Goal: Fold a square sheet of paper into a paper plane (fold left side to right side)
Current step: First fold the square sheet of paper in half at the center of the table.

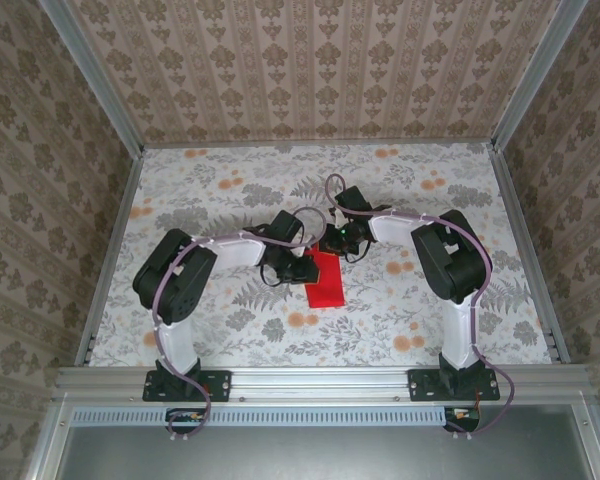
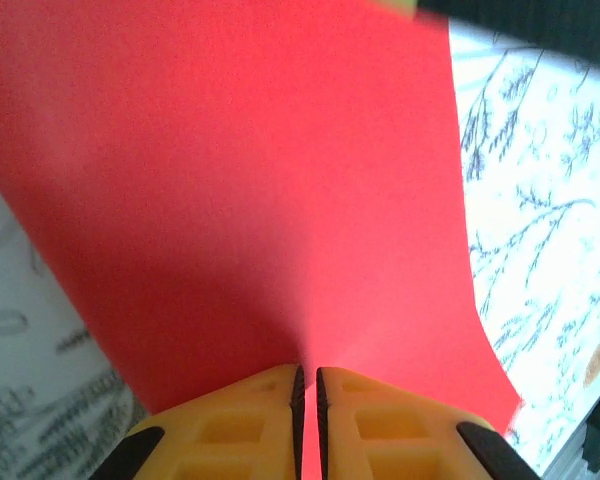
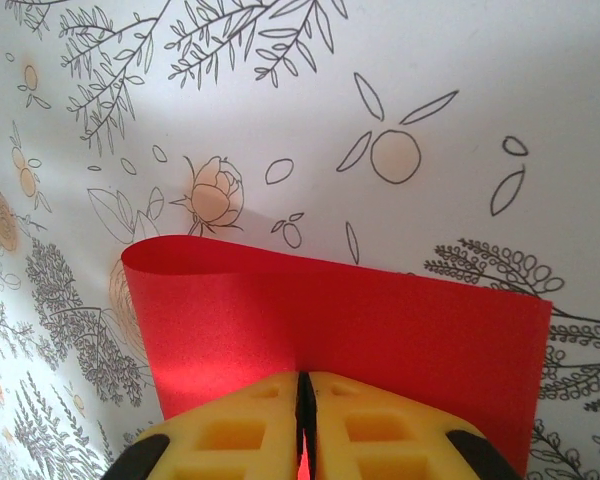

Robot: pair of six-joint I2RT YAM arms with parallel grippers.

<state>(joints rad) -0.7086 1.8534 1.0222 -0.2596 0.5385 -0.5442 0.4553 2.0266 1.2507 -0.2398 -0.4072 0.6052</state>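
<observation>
The square sheet of paper point(image 1: 327, 280) is bright red and lies mid-table between the two arms, partly covered by them. My left gripper point(image 1: 302, 268) is at its left edge. In the left wrist view the yellow fingers point(image 2: 240, 430) are pinched together with the red sheet point(image 2: 240, 180) running between the pads. My right gripper point(image 1: 346, 242) is at the sheet's far end. In the right wrist view its jaws are shut on the paper's point(image 3: 380, 320) edge, and the sheet curls over in a soft bend at the left point(image 3: 140, 255).
A floral tablecloth point(image 1: 230, 190) covers the table. Aluminium rails point(image 1: 110, 250) and patterned walls close in the left, right and far sides. A dark part of the right arm point(image 2: 525, 20) shows at the top right of the left wrist view.
</observation>
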